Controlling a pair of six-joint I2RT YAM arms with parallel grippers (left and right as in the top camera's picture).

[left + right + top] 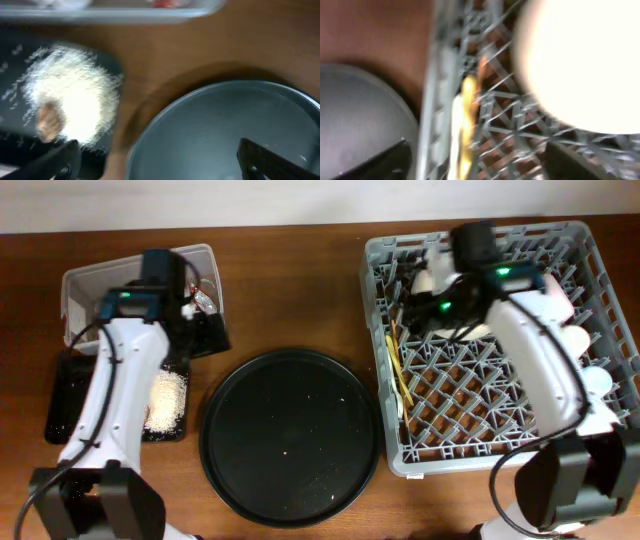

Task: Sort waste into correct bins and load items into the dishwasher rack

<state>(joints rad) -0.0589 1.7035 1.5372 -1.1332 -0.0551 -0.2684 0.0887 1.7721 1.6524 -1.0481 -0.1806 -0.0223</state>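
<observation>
Fingers (pixel 60 162) of my left hand (pixel 157 167) stand spread, empty, beside the round tray (pixel 225 120); rice (pixel 75 100) sits in the flat tray (pixel 12 60). My right hand (pixel 480 167), spread too, hangs over the rack (pixel 437 110) by the cream bowl (pixel 580 60). I'd lower it slowly, straight down.

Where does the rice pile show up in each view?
Overhead: rice pile at far left, on the flat black tray.
Left wrist: left half, same tray, brown lump at its lower edge.
Right wrist: not in it.
Shared landmark: round black tray.
</observation>
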